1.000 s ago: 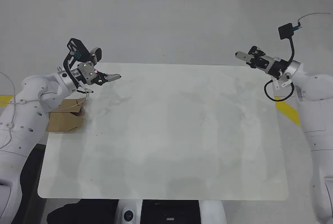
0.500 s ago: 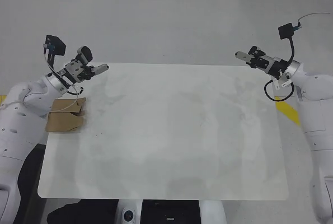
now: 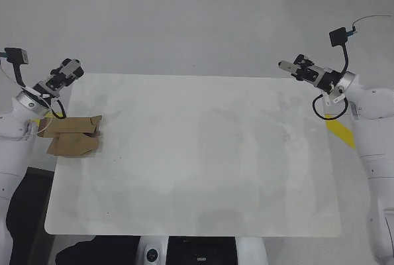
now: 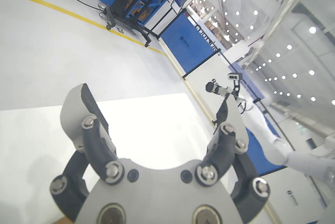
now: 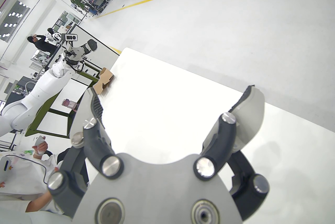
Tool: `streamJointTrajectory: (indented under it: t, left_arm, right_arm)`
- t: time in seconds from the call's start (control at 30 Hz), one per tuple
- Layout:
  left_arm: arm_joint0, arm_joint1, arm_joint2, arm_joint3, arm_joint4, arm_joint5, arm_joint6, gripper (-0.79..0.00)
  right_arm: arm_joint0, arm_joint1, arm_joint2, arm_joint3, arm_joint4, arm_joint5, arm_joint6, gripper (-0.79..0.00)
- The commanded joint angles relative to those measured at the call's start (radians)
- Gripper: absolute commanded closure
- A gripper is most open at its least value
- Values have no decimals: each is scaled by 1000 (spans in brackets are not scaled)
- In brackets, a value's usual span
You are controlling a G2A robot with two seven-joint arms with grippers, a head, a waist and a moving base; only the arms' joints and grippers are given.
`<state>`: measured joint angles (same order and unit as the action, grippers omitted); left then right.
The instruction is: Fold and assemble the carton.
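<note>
A brown carton [image 3: 73, 136] lies folded at the left edge of the white table [image 3: 197, 159], partly over the edge. From the right wrist it shows far off as the carton [image 5: 104, 81] at the table's far corner. My left gripper [image 3: 69, 68] hangs off the table's back left corner, above and behind the carton, open with nothing between its fingers [image 4: 89, 104]. My right gripper [image 3: 288, 65] stands open and empty over the back right corner, its fingers [image 5: 250, 102] spread wide. The left arm [image 5: 65, 62] shows behind the carton in the right wrist view.
The right arm [image 4: 225, 90] shows far across the table in the left wrist view. Yellow floor lines run past the table on both sides. A seated person [image 5: 31, 180] is at the edge of the right wrist view, away from the carton.
My left gripper has drawn back to the left, from over the table's back left area to beyond its corner, uncovering the carton. The right arm has stayed still.
</note>
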<state>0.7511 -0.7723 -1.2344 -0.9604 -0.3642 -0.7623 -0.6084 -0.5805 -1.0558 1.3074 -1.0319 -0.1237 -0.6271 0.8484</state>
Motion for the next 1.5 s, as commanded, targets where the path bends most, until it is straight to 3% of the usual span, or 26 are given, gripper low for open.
streamJointTrajectory:
  t: [0.0, 0.17, 0.33, 0.53, 1.1, 1.47]
  left_arm:
    - [14, 2, -19, 15, -84, 20, -38, -785]
    - [49, 11, -80, 52, -224, 47, -121, -785]
    - [84, 26, -141, 104, -237, 25, -161, -785]
    - [137, 36, -196, 165, -220, -13, -128, -785]
    - [247, 63, -333, 356, -257, 12, -129, -785]
    - [314, 51, -331, 439, -193, 34, -59, -785]
  right_arm:
    - [0, 0, 0, 0, 0, 0, 0, -785]
    - [0, 0, 0, 0, 0, 0, 0, -785]
    - [0, 0, 0, 0, 0, 0, 0, -785]
    - [0, 0, 0, 0, 0, 0, 0, -785]
    - [0, 0, 0, 0, 0, 0, 0, -785]
    - [0, 0, 0, 0, 0, 0, 0, -785]
